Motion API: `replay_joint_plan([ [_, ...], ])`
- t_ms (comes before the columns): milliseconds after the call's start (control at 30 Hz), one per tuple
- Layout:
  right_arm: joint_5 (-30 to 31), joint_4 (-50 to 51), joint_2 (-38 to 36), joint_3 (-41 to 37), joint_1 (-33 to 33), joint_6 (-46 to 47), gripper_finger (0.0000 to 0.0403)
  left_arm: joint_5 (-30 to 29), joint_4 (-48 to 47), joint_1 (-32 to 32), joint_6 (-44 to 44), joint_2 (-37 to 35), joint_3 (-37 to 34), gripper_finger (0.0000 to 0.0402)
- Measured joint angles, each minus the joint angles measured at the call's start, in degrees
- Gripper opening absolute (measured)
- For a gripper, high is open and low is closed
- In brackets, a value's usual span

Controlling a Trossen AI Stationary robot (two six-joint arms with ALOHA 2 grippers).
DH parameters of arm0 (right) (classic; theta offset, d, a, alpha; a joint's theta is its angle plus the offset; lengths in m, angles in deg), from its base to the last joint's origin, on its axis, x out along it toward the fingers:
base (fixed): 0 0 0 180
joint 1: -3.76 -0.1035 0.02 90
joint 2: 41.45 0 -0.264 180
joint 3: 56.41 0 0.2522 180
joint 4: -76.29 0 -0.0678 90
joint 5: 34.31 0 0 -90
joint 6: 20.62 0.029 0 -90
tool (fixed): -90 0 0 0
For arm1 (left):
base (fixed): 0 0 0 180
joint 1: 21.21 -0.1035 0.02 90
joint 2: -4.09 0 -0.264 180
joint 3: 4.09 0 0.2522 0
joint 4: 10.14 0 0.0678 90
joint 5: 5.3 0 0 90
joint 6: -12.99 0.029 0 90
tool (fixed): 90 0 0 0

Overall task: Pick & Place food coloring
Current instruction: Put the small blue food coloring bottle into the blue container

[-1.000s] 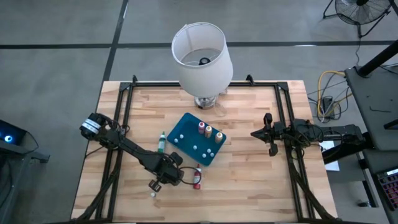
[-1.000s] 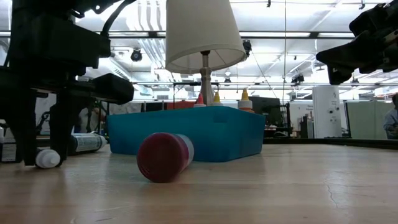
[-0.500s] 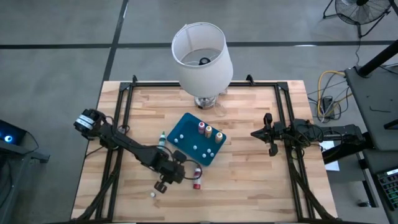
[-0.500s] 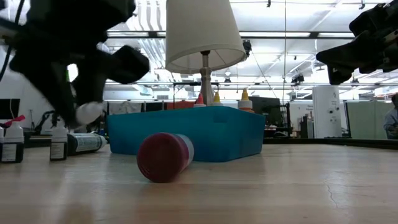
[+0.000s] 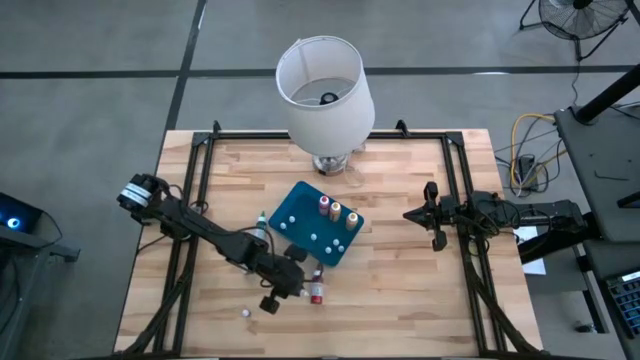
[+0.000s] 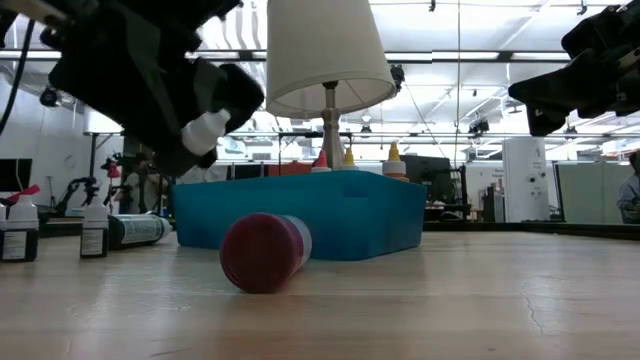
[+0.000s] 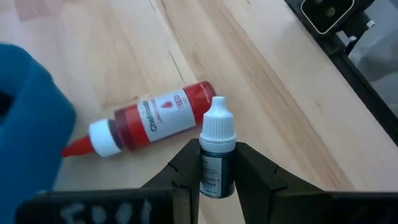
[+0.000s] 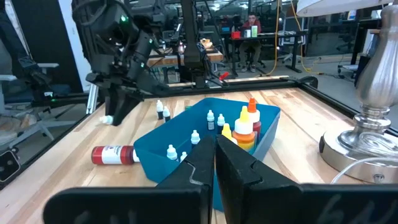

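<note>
Between the left end effector's [image 7: 217, 180] clamped fingers, a dark, white-capped food coloring bottle [image 7: 216, 155].

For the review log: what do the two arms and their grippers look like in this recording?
Both arms are black, built from jointed links. The left arm has pale stripes across its shoulder end. The left gripper has two matte black, wedge-shaped fingers. The right arm is all black too, with dark cabling along it, and the right gripper has the same flat angular black fingers.
</note>
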Motion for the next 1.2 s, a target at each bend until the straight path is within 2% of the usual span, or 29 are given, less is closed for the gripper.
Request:
replay_joint_plan([
  [567,0.0,0.02,0.0,0.0,0.0,0.0,0.0009,0.33,27.26,0.84,-11.66,0.09,-14.11,0.0055],
  [833,0.02,0.02,0.0,0.0,0.01,0.0,0.0008,0.24,32.32,3.37,-11.28,0.39,-15.59,0.0055],
  [1200,0.02,0.0,0.02,0.0,0.02,0.0,0.0008,0.15,41.71,4.86,-9.71,6.19,-15.89,0.0055],
])
